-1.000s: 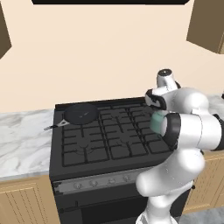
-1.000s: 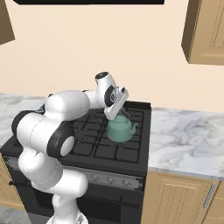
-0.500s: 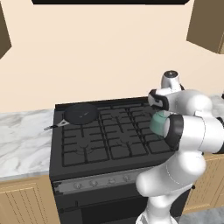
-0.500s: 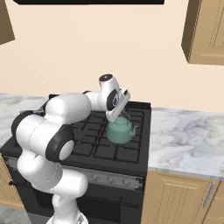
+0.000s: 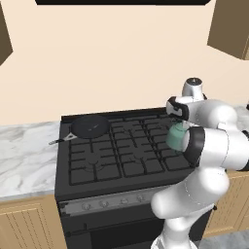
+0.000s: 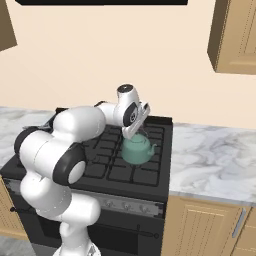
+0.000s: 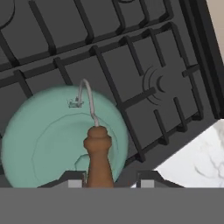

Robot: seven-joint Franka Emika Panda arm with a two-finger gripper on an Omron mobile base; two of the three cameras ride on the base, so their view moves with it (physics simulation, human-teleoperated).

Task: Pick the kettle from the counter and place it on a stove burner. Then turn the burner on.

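A small, squat teal-green kettle (image 6: pixel 136 151) sits over the black grates at the right side of a gas stove (image 5: pixel 121 155), with a round burner (image 7: pixel 162 84) just beside it toward the stove's edge. In the view from the hand, the gripper (image 7: pixel 105 179) is open around the brown wooden piece (image 7: pixel 98 153) of the kettle's thin arched wire handle (image 7: pixel 89 99), a finger tip on either side of it. The kettle rests on the grate. Judging by its looks, the kettle is rigid and hard, with a smooth rounded body that would slip in a pinch grasp, so the wooden handle piece is the sensible place to hold; hung from a thin wire, it may swing or tip toward its curved spout (image 6: pixel 152 147). The iron grate bars are ridged and uneven, so it needs a flat, centred seat. A black frying pan (image 5: pixel 90 126) occupies the far left burner. White marble surface (image 6: pixel 210 157) with grey veins flanks the stove, above tan wooden cabinets (image 6: pixel 200 227), with a plain cream wall (image 5: pixel 112 53) behind.
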